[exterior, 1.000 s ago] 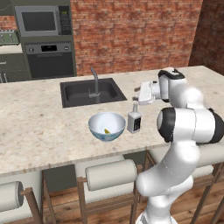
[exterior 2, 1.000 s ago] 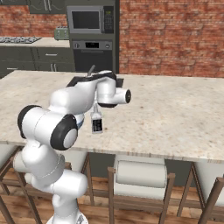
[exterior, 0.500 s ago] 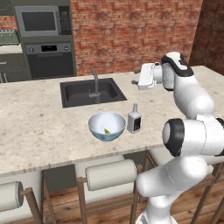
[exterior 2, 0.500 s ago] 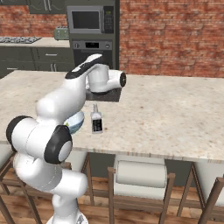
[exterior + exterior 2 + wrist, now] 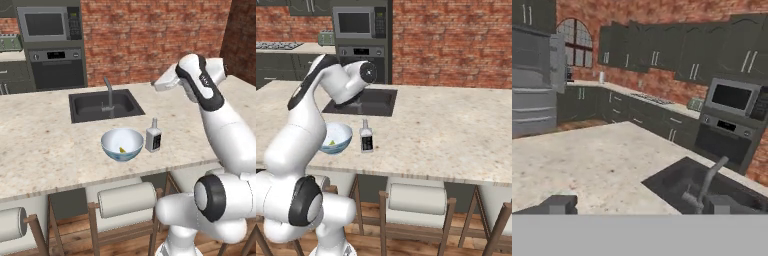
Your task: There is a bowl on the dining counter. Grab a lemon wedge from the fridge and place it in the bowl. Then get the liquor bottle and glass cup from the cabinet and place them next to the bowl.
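A white-and-blue bowl (image 5: 122,145) (image 5: 337,137) stands on the dining counter near its front edge, and a yellow lemon wedge (image 5: 121,149) lies inside it. The small clear liquor bottle (image 5: 153,137) (image 5: 366,137) stands upright just to the right of the bowl, apart from it. My gripper (image 5: 159,84) (image 5: 641,206) hangs high above the counter, behind and above the bottle, and points toward the sink. It is open, with its fingertips (image 5: 559,204) far apart and nothing between them. The glass cup is out of view.
A dark sink (image 5: 105,106) with a grey faucet (image 5: 107,94) is set into the counter behind the bowl. Dark wall cabinets (image 5: 662,52), a steel fridge (image 5: 532,85), a microwave (image 5: 47,22) and an oven (image 5: 57,67) line the far walls. Stools (image 5: 125,200) stand below the counter's front edge.
My arm has risen from just above the bottle and swung up and back, with the hand turned toward the sink. Bottle and bowl have stayed in place.
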